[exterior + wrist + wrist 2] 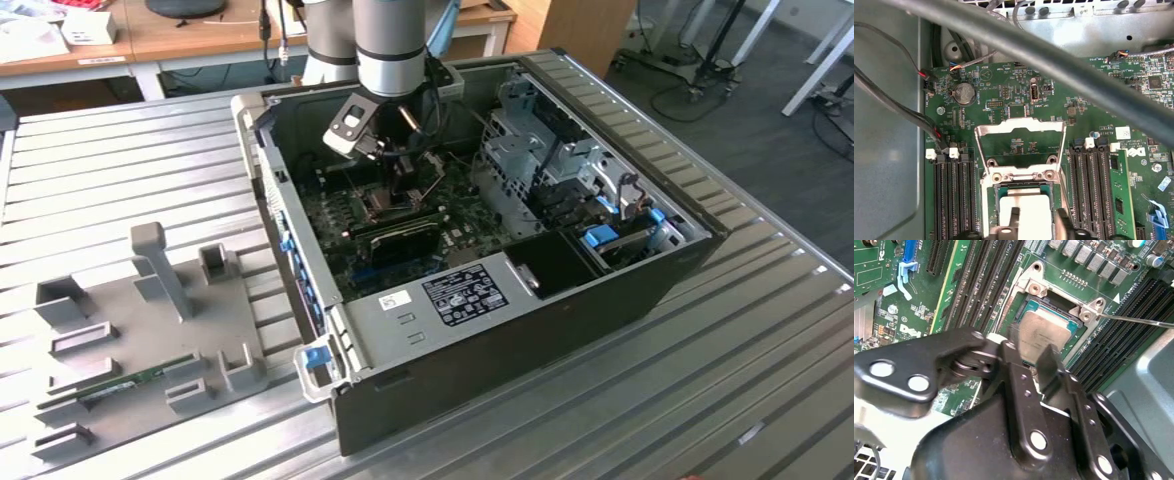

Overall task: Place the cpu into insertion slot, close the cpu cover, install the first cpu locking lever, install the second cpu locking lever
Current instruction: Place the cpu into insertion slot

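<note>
The cpu lies flat in the insertion slot straight below my jaws, its dull metal top facing up at me. In both wrist views its edges run out past my fingertips, so I am above it, not clamped on it. My jaws stand a little apart with a narrow gap, and through that gap I see the chip. I hold nothing.

Just beyond my jaws, at the far edge of the slot, the cpu cover stands swung open on its hinge. The green board shows through its large cut-out centre. The slot is not covered.

A thin metal rod reaches away from one corner of the slot, out to the side of my jaws. Long black memory slots run along both sides of the socket, and a green memory stick sits in the bank on one side.

In the exterior view my arm comes down into the open computer case, which lies on the slatted metal bench. Well apart from my jaws, outside the case, a grey fixture tray rests on the bench.
</note>
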`<state>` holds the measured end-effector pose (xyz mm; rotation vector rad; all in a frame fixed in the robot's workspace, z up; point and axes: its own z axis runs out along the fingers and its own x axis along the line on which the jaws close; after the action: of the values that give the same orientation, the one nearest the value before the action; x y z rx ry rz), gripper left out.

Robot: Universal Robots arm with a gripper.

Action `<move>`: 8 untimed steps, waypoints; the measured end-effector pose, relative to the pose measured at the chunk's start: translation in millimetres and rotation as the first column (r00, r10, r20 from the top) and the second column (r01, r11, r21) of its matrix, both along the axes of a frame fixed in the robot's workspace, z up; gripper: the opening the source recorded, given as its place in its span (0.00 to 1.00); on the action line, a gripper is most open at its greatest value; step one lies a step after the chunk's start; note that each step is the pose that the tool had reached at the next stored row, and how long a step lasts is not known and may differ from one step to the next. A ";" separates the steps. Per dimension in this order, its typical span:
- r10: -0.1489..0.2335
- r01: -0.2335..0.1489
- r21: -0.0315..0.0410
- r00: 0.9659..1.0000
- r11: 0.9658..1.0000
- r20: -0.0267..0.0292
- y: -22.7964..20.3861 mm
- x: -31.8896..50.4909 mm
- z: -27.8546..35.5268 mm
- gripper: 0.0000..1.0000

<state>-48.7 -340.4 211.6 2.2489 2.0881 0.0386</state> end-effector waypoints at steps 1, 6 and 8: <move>0.000 0.000 0.000 1.000 1.000 0.000 0.0 0.0 0.0 0.40; 0.000 0.000 -0.002 1.000 1.000 0.000 0.0 0.0 0.0 0.22; 0.000 0.000 -0.003 1.000 1.000 0.000 0.0 0.0 0.0 0.16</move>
<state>-48.7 -340.4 211.6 2.2472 2.0867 0.0355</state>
